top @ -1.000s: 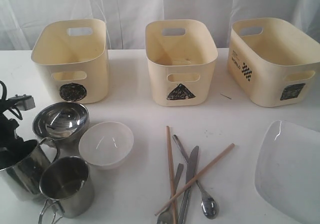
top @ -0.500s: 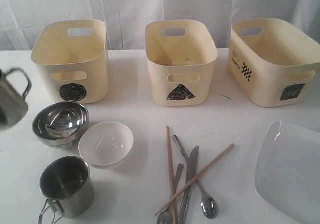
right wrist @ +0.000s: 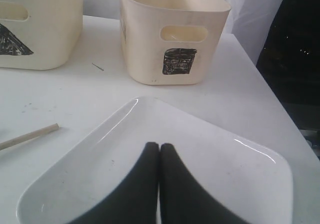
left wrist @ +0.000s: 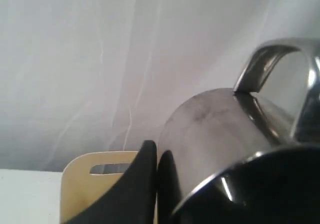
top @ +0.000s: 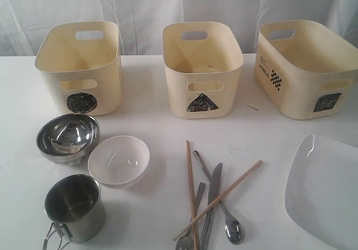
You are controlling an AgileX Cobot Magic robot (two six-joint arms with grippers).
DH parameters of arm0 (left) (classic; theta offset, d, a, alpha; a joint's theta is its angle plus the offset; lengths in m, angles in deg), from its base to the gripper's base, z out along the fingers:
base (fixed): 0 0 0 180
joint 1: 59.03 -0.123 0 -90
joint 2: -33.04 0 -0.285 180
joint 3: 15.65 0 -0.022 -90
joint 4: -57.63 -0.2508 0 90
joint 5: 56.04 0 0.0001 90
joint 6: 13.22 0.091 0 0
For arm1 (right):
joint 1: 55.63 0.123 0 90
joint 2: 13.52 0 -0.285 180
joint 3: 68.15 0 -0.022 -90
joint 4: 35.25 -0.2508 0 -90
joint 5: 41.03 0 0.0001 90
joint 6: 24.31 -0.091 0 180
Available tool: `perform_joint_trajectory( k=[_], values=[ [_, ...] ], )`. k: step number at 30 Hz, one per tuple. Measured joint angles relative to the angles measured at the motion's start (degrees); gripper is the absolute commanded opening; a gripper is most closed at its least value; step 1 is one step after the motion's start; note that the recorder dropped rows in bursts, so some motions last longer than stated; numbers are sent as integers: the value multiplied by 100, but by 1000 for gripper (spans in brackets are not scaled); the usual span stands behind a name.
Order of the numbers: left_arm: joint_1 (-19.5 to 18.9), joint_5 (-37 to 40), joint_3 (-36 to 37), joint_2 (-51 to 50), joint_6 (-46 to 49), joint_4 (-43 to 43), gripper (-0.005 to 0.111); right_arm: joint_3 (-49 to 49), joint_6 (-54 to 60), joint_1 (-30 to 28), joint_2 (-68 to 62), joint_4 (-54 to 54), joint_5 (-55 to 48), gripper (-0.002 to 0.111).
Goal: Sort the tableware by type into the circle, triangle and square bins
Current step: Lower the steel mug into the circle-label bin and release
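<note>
- Left gripper [left wrist: 156, 159] pinches the wall of a mug [left wrist: 210, 134] and holds it in the air. Its handle is turned away from the jaws. Neither shows in the exterior view.
- Behind the mug, the left wrist view shows a bin [left wrist: 95, 184]. I cannot tell which one.
- My reading of the step: carry this mug to the circle bin [top: 84, 65], far left.
- To do it well, I keep the mug level and clear the rim with margin. I centre over the opening and lower well inside before releasing, so the handle cannot snag.
- Right gripper [right wrist: 159, 151] hovers over the plate [right wrist: 230, 179], near right. Its jaws are pressed together and hold nothing.
- The circle bin, triangle bin [top: 202, 71] and square bin [top: 305, 71] show no tableware inside.
- Still on the table, near left: steel bowl [top: 67, 135], white bowl [top: 118, 160] and second mug [top: 72, 208], all empty.
- Near centre, in a crossed pile: chopsticks [top: 191, 183], knife [top: 212, 197], fork [top: 196, 202] and spoon [top: 233, 229].
</note>
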Motion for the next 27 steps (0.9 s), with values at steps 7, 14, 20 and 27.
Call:
perform_joint_trajectory(
  k=[7, 14, 20, 27],
  values=[
    [0, 483, -173, -1175, 721, 717, 0, 0, 0, 0, 0, 0, 0, 0],
    [0, 1120, -523, -1952, 2198, 732, 20, 0, 0, 0, 0, 0, 0, 0],
    [11, 1198, -601, -2106, 2452, 650, 59, 0, 0, 0, 0, 0, 0, 0],
    [74, 2146, -629, -2197, 2594, 573, 62, 0, 0, 0, 0, 0, 0, 0]
  ],
)
